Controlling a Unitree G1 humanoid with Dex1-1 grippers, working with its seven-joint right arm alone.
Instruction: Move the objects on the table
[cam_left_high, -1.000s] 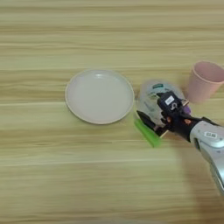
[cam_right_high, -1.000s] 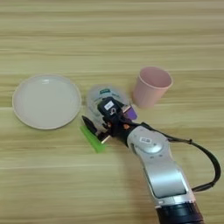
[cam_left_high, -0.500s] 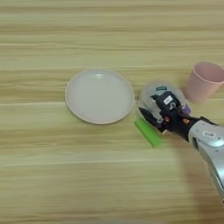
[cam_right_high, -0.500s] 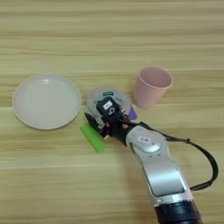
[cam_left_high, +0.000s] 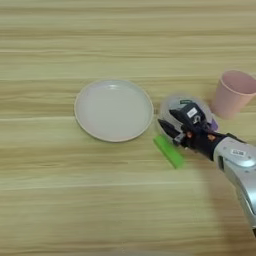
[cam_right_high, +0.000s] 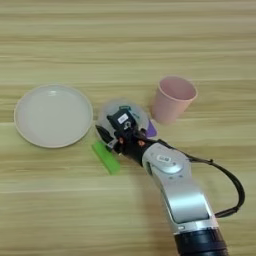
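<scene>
A clear round cup (cam_right_high: 125, 109) with green-white markings stands on the table (cam_left_high: 60, 200), just right of the round pale plate (cam_left_high: 114, 110). My right gripper (cam_right_high: 112, 128) hovers over the cup's near-left side, mostly shut. One black finger reaches toward the cup's left rim and the other lies over the cup. A bright green block (cam_right_high: 105, 157) lies flat just in front of the gripper, apart from it. A small purple block (cam_right_high: 150, 131) peeks out behind my wrist. The pink cup (cam_right_high: 172, 99) stands upright to the right.
My silver forearm (cam_right_high: 182, 200) runs from the bottom edge up to the gripper, with a black cable (cam_right_high: 232, 190) looping out on its right. Bare wood lies to the left and in front of the plate.
The gripper has drawn back a little from the green block, up toward the clear cup. The clear cup has shifted a little; the block, pink cup and plate have not moved.
</scene>
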